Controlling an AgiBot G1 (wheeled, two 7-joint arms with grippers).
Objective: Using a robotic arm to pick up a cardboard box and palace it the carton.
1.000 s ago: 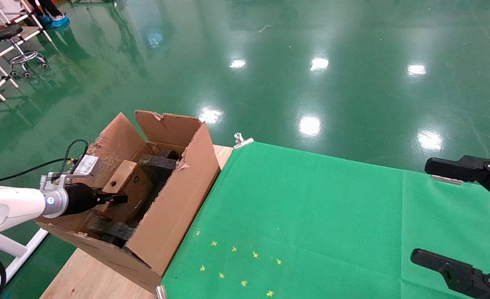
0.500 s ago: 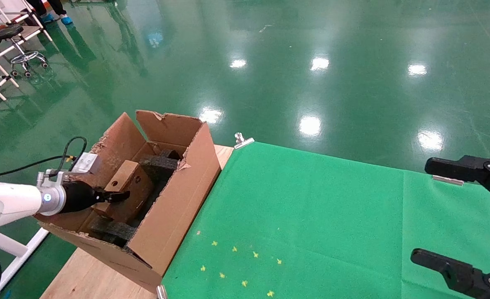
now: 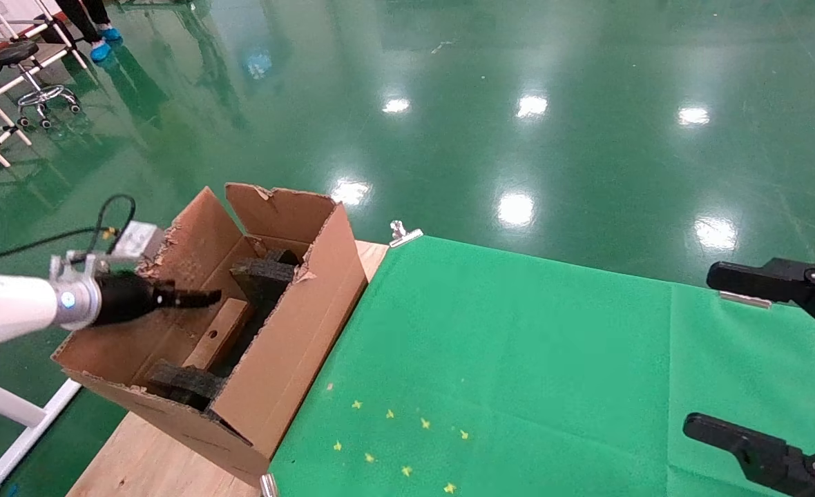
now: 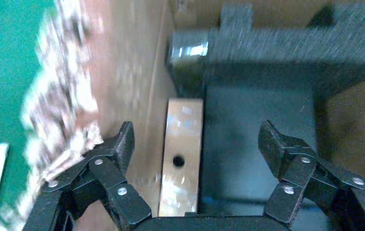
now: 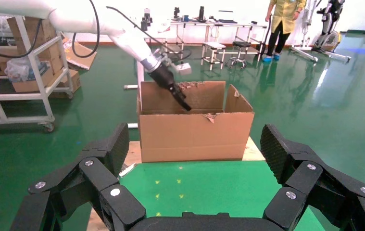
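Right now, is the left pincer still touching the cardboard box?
Apart. In the left wrist view the left pincer is open, and the cardboard box lies below it in the carton, with visible gaps to both fingers.

cardboard box (image 3: 219,335) in carton (image 3: 290,345), table's left

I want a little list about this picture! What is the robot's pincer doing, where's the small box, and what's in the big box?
Left pincer: open, holding nothing, above the inside of the carton
Small brown taped cardboard box with a round hole: lying inside the carton, nothing gripping it
Large brown corrugated carton with raised flaps: on the wooden table end, beside the green cloth
Black foam padding pieces: in the carton, around the small box
Right pincer: open, idle over the green cloth
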